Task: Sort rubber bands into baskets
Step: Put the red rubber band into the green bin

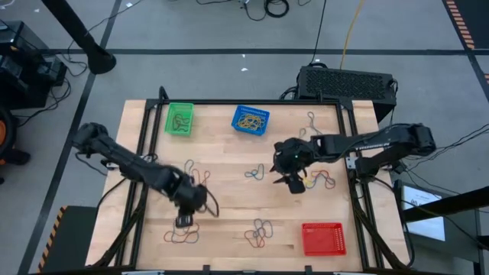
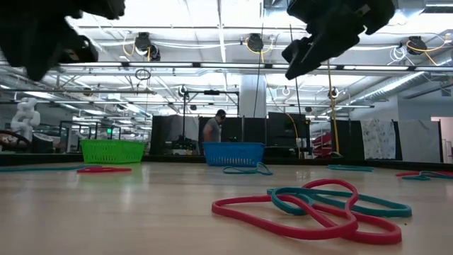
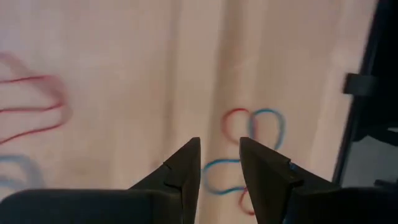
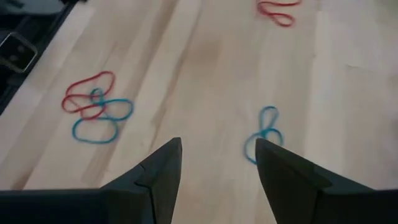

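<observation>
Three baskets stand on the wooden table: green (image 1: 180, 120) and blue (image 1: 250, 120) at the far edge, both with bands inside, and red (image 1: 323, 238) at the near right. Loose rubber bands lie flat in clusters: red and blue at the near left (image 1: 182, 235), a near-middle cluster (image 1: 260, 233), a blue one (image 1: 254, 173) and a cluster (image 1: 321, 179) at mid-right. My left gripper (image 3: 219, 165) is open and empty above the near-left red and blue bands (image 3: 252, 124). My right gripper (image 4: 217, 155) is open and empty above the table, beside the blue band (image 4: 264, 134).
A black vented box (image 1: 348, 82) stands behind the table's far right edge. More bands lie at the far right (image 1: 312, 122) and left of centre (image 1: 195, 172). A person (image 2: 212, 127) stands in the room beyond. Bare wood lies between the clusters.
</observation>
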{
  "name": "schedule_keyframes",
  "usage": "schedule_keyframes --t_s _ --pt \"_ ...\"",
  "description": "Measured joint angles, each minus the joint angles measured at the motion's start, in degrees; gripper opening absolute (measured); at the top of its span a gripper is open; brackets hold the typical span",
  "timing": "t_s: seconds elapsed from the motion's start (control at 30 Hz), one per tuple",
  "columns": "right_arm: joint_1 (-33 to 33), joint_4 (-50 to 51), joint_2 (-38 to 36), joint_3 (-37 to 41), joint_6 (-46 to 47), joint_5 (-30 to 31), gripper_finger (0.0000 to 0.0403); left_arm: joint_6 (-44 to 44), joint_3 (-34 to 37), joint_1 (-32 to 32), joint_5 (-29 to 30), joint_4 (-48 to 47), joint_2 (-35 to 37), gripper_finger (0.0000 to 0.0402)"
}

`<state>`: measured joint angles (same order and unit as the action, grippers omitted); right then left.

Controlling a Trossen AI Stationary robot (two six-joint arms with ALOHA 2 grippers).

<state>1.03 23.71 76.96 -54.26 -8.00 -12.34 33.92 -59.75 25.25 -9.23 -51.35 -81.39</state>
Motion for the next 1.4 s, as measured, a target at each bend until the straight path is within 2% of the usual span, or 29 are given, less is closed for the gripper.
schedule_keyframes --t_s 0.17,0.5,0.63,0.93,1.1,1.4 --pt "3.3 -2.9 1.0 0.0 -0.9 0.0 0.0196 0.2 0.2 4.6 0.0 4.9 -6.6 0.0118" --pt "6.9 -3.6 0.8 0.0 -0.3 0.2 0.0196 -3.0 0.3 6.8 -1.3 6.8 -16.2 0.0118" --pt "7.0 -4.9 0.8 0.0 -0.2 0.3 0.0196 -2.7 0.3 7.6 -1.4 6.9 -17.0 0.0118" --pt "7.0 -5.5 0.8 0.0 -0.6 0.3 0.0196 7.5 0.3 8.1 -2.9 6.3 -17.0 0.0118" --pt "7.0 -5.5 0.8 0.0 -0.6 0.3 0.0196 11.6 0.3 7.4 -6.5 6.3 -17.0 0.0118" --pt "7.0 -5.5 0.8 0.0 -0.6 0.3 0.0196 13.3 0.3 7.3 -8.3 6.3 -20.4 0.0118"
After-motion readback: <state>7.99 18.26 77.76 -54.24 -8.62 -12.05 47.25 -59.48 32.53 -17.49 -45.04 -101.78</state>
